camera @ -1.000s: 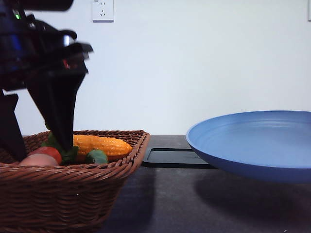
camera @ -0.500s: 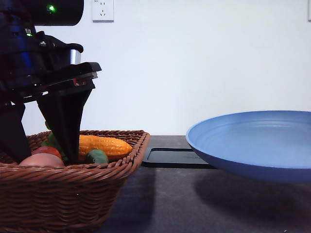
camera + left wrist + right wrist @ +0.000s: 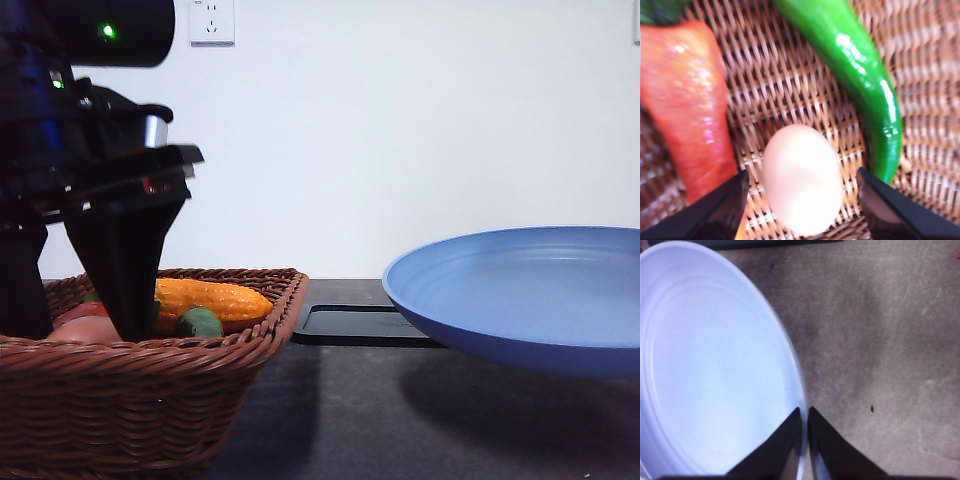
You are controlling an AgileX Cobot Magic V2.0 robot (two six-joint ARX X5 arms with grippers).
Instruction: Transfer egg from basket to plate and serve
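1. Down inside the basket, the left end effector has its two dark fingers spread wide, one on each side of the egg, with a gap on both sides so that neither finger touches it.
2. The egg lies on the woven basket floor in the left wrist view, pale and glossy, between a red-orange carrot and a bright green pepper.
3. The carrot sits just beside the egg on one side; the pepper curves round the other side, its tip close to the nearer finger.
4. From the front, the left arm stands over the basket at the left of the tabletop, and its fingers reach below the braided rim.
5. A yellow corn cob and a small dark green item lie in the basket behind the arm; a pinkish rounded shape by the fingers may be the egg, though it is partly hidden.
6. The blue plate is held above the tabletop at the right, casting a shadow beneath it.
7. The right end effector is pressed together on the plate's rim, one finger inside and one outside the edge.
8. A flat black tray rests on the tabletop between basket and plate, farther back.
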